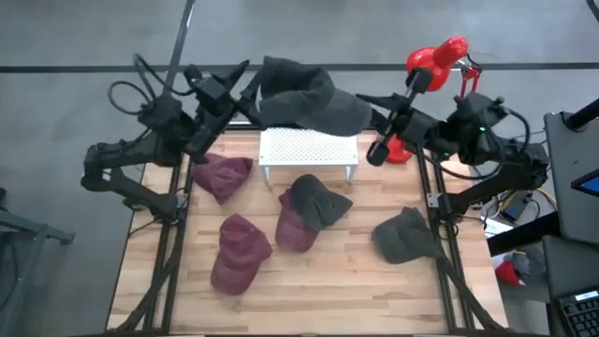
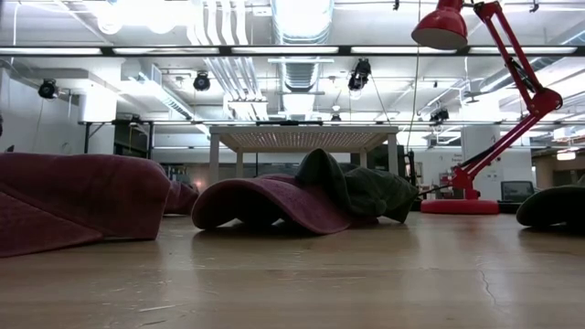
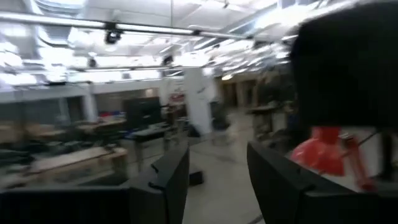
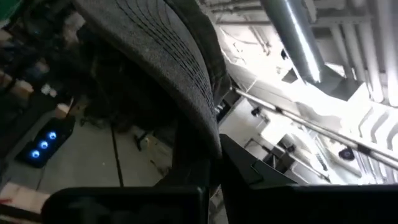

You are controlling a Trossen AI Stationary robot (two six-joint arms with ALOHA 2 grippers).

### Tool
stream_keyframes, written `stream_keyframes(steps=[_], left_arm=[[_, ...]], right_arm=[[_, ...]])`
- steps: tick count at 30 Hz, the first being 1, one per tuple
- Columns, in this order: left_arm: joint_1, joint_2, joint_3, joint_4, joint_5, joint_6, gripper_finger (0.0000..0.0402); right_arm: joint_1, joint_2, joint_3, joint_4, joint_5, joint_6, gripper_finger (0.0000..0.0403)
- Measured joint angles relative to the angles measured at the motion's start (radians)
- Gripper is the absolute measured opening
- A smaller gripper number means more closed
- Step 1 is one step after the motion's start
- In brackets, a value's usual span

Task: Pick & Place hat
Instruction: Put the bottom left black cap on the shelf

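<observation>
Nearest you, a maroon hat (image 1: 240, 253) leaves bare table (image 1: 374, 300) beside it. Beyond the white rack (image 1: 308, 150), your right gripper (image 4: 211, 163) pinches the raised dark hat's (image 1: 304, 96) brim; the left gripper (image 3: 214, 180) stands spread, empty.

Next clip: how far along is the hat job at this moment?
Nothing looks placed yet: the white rack is bare on top. In hand: the right gripper is shut on a dark grey hat, held above the rack; the left gripper is open. Left: five hats on the table.
</observation>
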Motion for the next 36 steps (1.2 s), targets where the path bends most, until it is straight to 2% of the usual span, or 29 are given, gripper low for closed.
stream_keyframes(steps=[4,11,19,25,29,31,36], left_arm=[[0.001,0.083,0.080,-0.010,-0.076,0.110,0.0163],[0.002,0.173,0.192,0.000,-0.078,0.168,0.0163],[0.003,0.229,0.283,0.006,0.046,0.101,0.0163],[0.003,0.233,0.278,0.017,0.095,-0.012,0.0163],[0.004,0.239,0.278,0.074,0.154,-0.081,0.0163],[0.008,0.243,0.276,0.121,0.173,-0.055,0.0163],[0.018,0.250,0.275,0.255,0.145,0.137,0.0163]], right_arm=[[-0.001,0.007,-0.034,-0.013,0.005,0.035,0.0013],[-0.001,0.020,-0.052,-0.018,0.004,0.050,0.0013],[0.000,0.107,-0.053,-0.046,0.051,0.025,0.0013],[0.000,0.149,-0.053,0.012,0.118,-0.023,0.0013],[0.000,0.154,-0.054,0.051,0.103,-0.035,0.0013],[0.004,0.153,-0.054,0.049,0.074,-0.034,0.0013],[0.035,0.154,-0.054,0.035,0.070,-0.019,0.0013]])
